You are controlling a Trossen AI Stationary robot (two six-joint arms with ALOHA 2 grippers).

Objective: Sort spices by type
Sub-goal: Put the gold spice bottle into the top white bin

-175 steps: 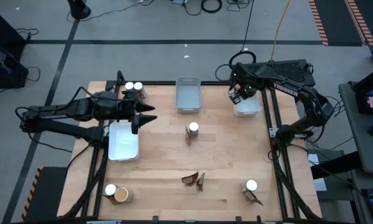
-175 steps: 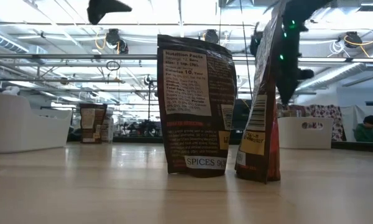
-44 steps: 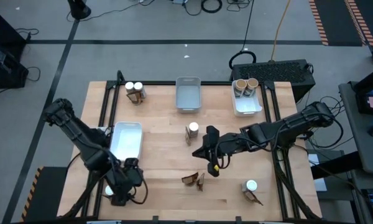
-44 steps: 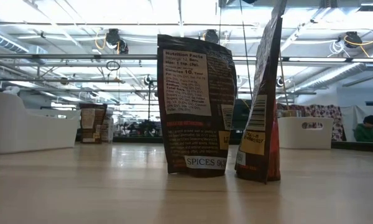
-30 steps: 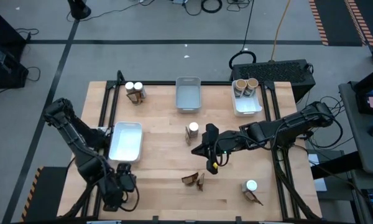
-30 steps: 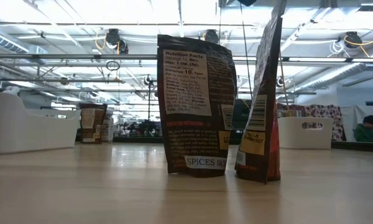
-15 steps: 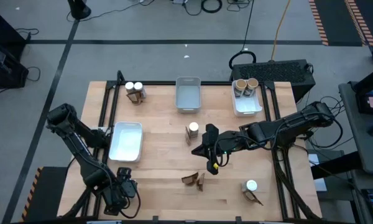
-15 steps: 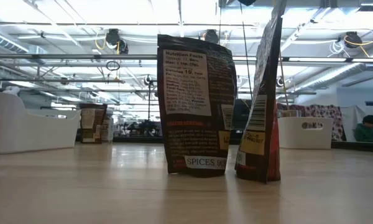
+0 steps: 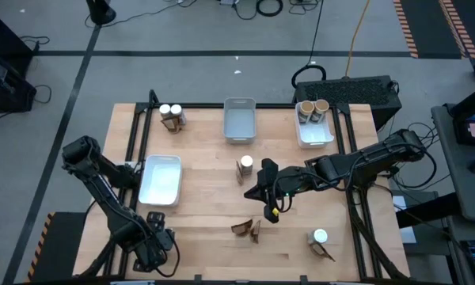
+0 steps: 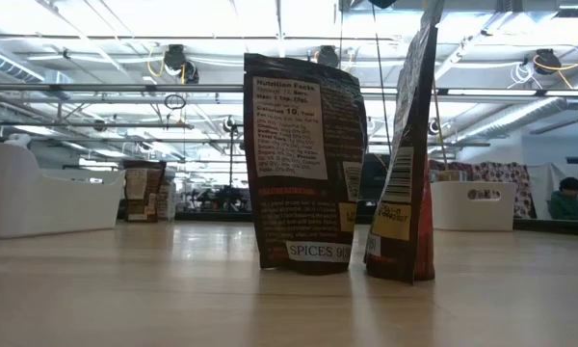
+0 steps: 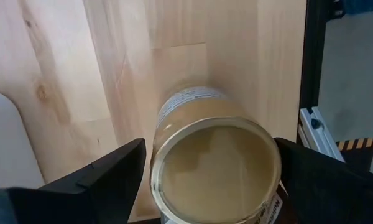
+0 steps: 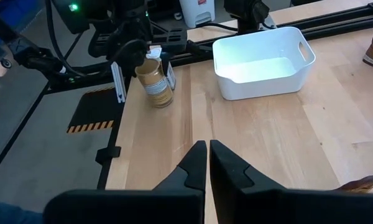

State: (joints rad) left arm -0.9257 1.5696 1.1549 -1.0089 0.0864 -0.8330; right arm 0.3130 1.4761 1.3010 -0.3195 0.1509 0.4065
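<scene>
1. Starting at the table's [image 9: 206, 214] front-left corner: the left gripper [image 9: 153, 247] sits low there, fingers wide apart either side of a tan-topped tub [image 11: 215, 165], not clamped on it.
2. White tray [image 9: 160, 180] by the left edge, looks empty.
3. Two white-capped jars [image 9: 170, 111] plus a packet, back-left corner.
4. Grey tray [image 9: 239, 120] at the back edge.
5. Two dark packets [image 10: 308, 164] stand mid-front.
6. Right gripper [image 9: 267, 212] hovers mid-table, fingers pressed together, holding nothing.
7. Two tubs [image 9: 313, 108] in the back-right tray [image 9: 315, 136]; another jar [image 9: 320, 236] front-right.
</scene>
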